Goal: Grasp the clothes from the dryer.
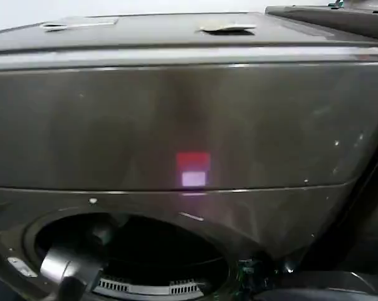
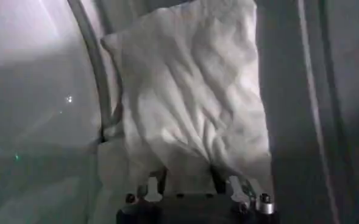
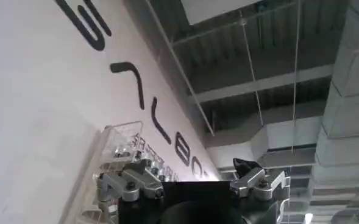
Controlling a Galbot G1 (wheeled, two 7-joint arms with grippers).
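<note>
Pale clothes [image 2: 191, 97] lie before the open left pincer [image 2: 191, 182] inside the dryer [image 1: 189, 125]; right pincer [image 3: 191, 182] gapes wide, aimed at the ceiling.

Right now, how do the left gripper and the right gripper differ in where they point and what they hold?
The left gripper faces into the large dark bronze-grey dryer, while the right gripper points up toward a ceiling and a lettered white wall. The left gripper's fingers are open at the pale white-grey bundle of clothes, not yet pinching it; the right gripper's fingers are spread and hold nothing.

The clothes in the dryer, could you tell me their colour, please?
Plain pale white-grey clothes, clearest in the left wrist view.
</note>
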